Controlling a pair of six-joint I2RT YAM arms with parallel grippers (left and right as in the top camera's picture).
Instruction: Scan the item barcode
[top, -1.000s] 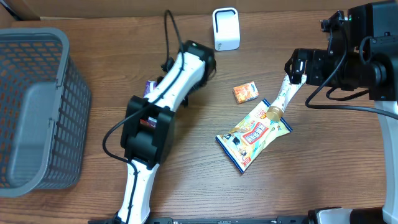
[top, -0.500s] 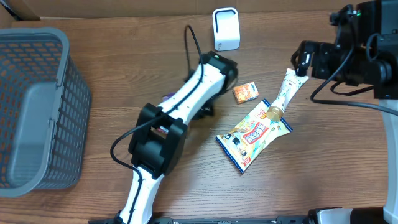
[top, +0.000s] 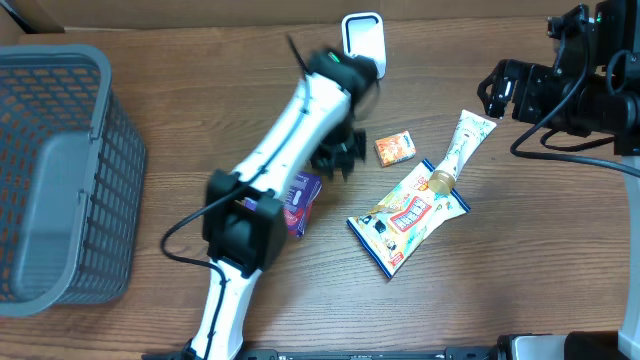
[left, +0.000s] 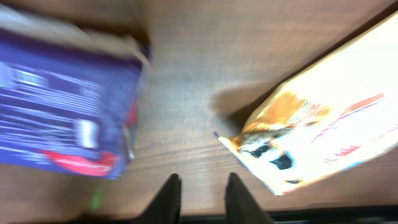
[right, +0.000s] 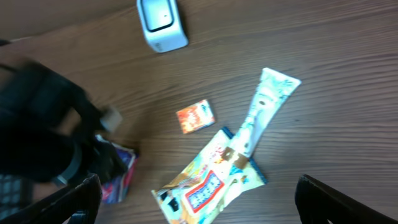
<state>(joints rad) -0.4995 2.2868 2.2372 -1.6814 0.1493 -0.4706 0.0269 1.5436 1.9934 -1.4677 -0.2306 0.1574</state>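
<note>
A purple packet (top: 301, 200) (left: 62, 115) lies flat on the wooden table beside my left arm. My left gripper (top: 338, 160) (left: 203, 178) hovers just past it with its jaws a little apart, and only bare table shows between them. A yellow snack bag (top: 410, 215) (left: 323, 127) lies to its right. The white scanner (top: 362, 45) (right: 160, 23) stands at the back. My right gripper (top: 497, 90) (right: 198, 182) hangs high at the right, wide open and empty.
A small orange box (top: 395, 148) (right: 196, 116) and a white tube (top: 460, 148) (right: 264, 109) lie between the scanner and the snack bag. A grey mesh basket (top: 115, 180) fills the left side. My left arm stretches diagonally across the middle of the table.
My left arm swung right and toward the scanner. The purple packet went from the arm's left side to the table at front centre. The left jaws parted slightly. The right arm pulled back.
</note>
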